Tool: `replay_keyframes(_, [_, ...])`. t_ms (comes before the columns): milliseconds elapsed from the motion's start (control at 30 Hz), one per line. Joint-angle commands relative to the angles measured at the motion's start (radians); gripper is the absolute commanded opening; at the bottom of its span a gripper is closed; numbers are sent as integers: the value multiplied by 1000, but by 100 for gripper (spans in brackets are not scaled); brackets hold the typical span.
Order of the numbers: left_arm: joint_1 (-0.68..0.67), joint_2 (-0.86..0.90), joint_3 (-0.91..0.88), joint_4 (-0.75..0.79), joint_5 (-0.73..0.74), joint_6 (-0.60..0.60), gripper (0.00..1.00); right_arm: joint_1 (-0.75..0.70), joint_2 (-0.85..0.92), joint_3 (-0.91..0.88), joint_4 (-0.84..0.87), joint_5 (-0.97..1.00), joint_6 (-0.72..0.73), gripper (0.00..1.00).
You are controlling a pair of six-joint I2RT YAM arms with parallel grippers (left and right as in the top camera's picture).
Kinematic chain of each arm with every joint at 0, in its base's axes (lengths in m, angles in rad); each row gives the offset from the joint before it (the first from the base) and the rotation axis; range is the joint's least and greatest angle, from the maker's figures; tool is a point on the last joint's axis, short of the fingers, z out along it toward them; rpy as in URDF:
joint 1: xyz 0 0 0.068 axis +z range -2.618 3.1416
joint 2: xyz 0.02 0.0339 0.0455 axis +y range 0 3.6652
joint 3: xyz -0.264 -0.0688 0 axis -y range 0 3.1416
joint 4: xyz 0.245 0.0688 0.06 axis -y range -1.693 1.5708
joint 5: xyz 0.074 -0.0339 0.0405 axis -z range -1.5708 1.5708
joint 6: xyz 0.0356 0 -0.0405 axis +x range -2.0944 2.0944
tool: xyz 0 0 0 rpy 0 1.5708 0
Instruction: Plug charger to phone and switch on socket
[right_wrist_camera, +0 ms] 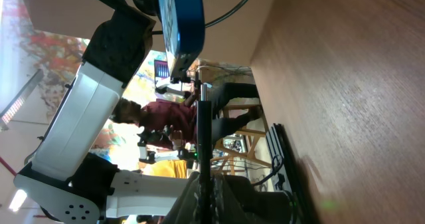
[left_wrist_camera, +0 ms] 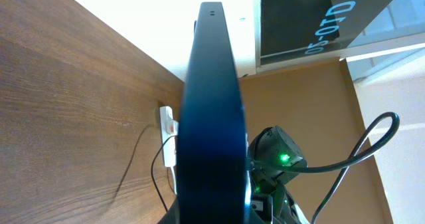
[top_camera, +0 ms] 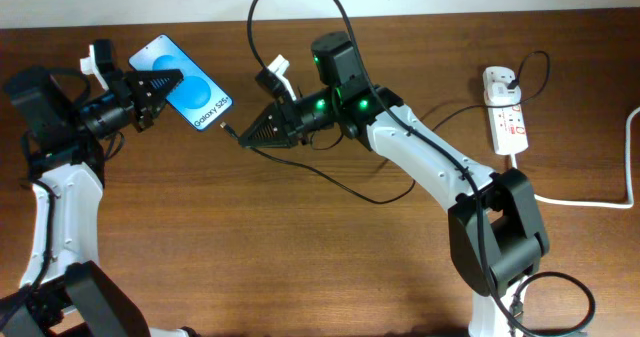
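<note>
The left gripper [top_camera: 172, 79] is clamped on the phone [top_camera: 205, 102], holding it over the far left of the table [top_camera: 300, 277] with the screen facing up and its long axis running from far left to nearer right. The right gripper [top_camera: 245, 135] pinches the charger [top_camera: 228, 130] just behind its connector tip. That tip points left at the phone's nearer-right end and sits just beside it, apparently not yet seated. The right arm must close this gap along the phone's axis. The socket [top_camera: 505, 112] lies well apart, far right.
</note>
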Motion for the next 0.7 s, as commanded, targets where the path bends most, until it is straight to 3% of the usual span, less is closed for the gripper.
replay_keyframes(0, [1,-4,15,9,33,-6,0,7,10,11,7,-22,17,4])
replay_keyframes(667, [0,-4,14,8,34,-6,0,6,10,12,109,-7,49,4])
